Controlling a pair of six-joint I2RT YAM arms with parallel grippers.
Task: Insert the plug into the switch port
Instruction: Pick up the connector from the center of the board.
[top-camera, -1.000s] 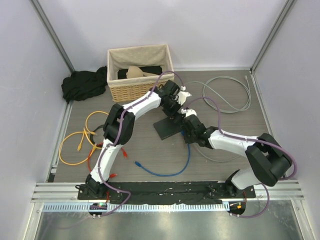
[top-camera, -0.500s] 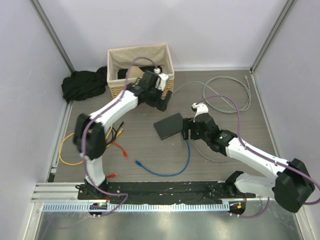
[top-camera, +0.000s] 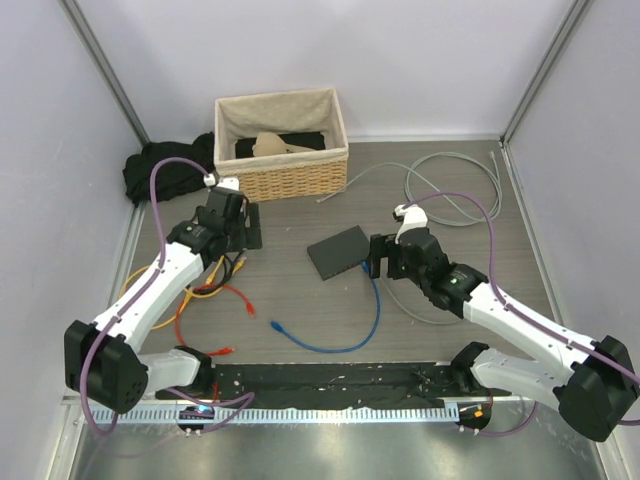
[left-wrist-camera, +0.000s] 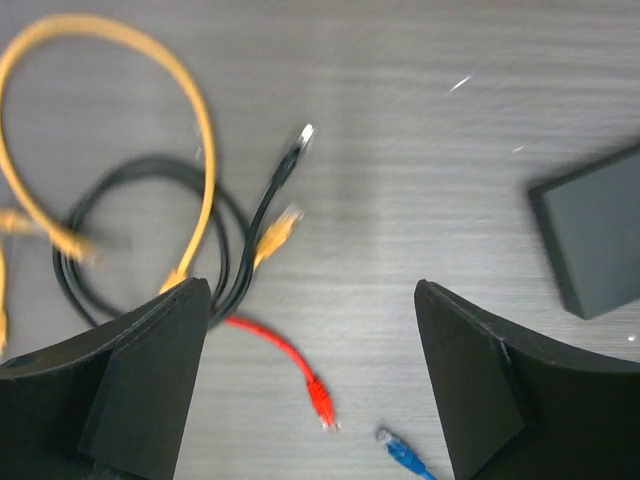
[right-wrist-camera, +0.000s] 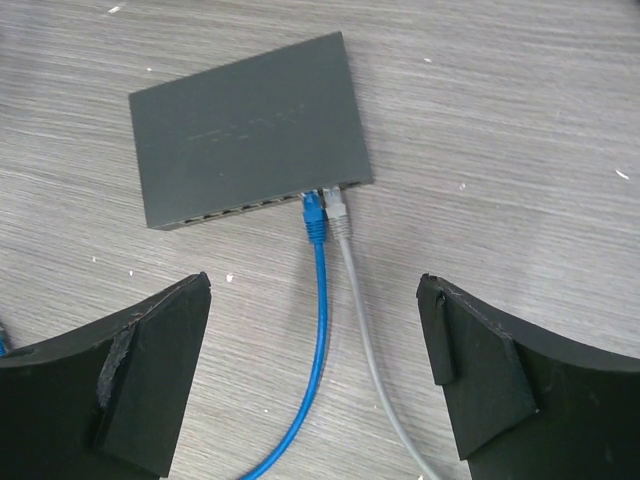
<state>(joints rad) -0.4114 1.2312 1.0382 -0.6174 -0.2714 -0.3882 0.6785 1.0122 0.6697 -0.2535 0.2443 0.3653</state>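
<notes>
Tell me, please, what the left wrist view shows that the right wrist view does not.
Only the left wrist view: a yellow cable, a coiled black cable, a red plug and a loose blue plug lying on the table. Only the right wrist view: an inserted blue plug and a grey plug side by side in the socket row of the switch. Both: the dark-grey switch, the wood-grain table, and each arm's own pincer, left pincer and right pincer, open and empty.
</notes>
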